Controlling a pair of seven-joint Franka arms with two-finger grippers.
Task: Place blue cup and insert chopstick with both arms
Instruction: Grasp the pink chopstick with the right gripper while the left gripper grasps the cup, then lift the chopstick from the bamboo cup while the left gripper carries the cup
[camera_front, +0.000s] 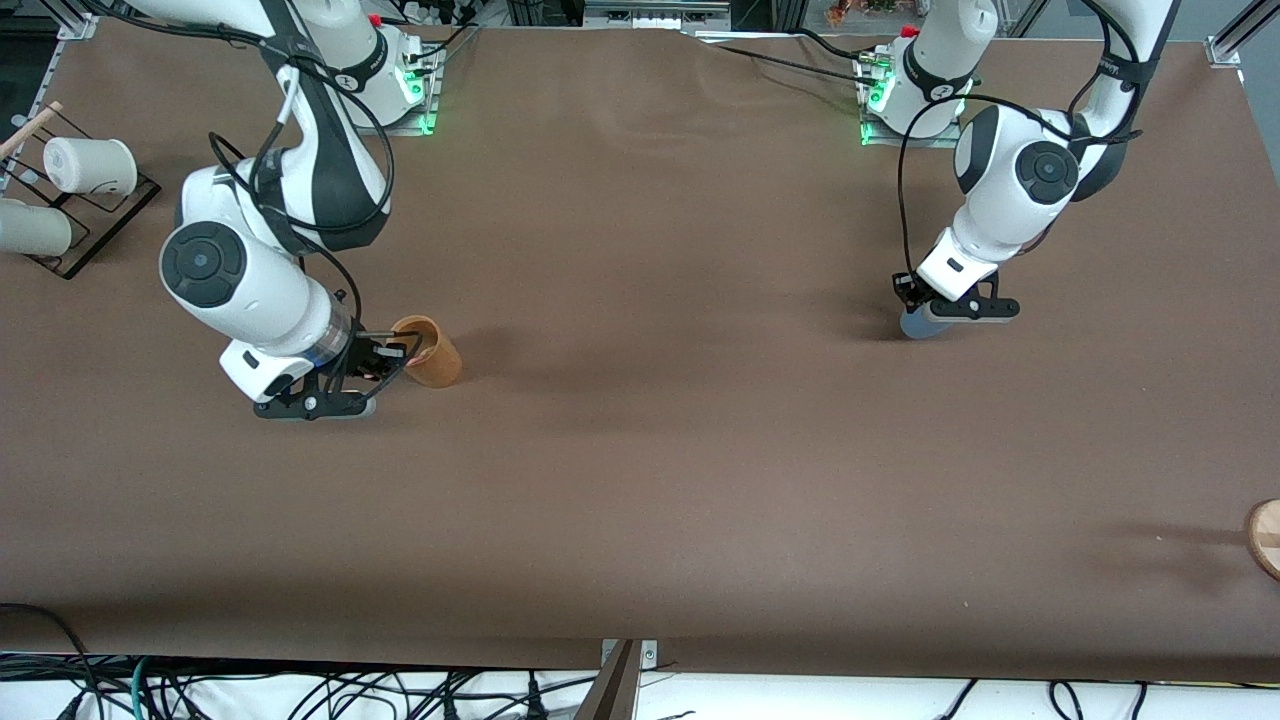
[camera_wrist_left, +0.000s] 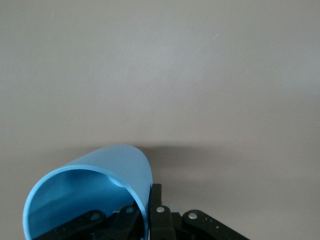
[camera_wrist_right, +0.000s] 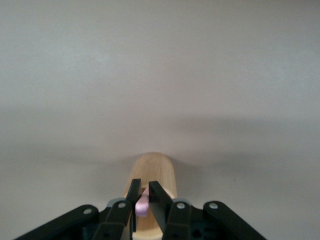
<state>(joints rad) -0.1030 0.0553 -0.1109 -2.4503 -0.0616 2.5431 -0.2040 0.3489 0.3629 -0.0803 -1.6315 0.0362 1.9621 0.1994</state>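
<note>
The blue cup (camera_front: 914, 325) is low at the table toward the left arm's end, mostly hidden under my left gripper (camera_front: 938, 312). In the left wrist view my left gripper (camera_wrist_left: 151, 196) is shut on the blue cup's (camera_wrist_left: 95, 185) wall at the rim, one finger inside and one outside. My right gripper (camera_front: 384, 362) is right beside the brown cup (camera_front: 430, 352), toward the right arm's end. In the right wrist view my right gripper (camera_wrist_right: 142, 190) is shut on the pale pink chopstick (camera_wrist_right: 143, 206), with the brown cup (camera_wrist_right: 156, 172) just ahead of the fingertips.
A black wire rack (camera_front: 100, 215) with white cups (camera_front: 90, 165) stands at the right arm's end of the table. A round wooden piece (camera_front: 1266, 536) lies at the edge of the left arm's end, nearer the front camera.
</note>
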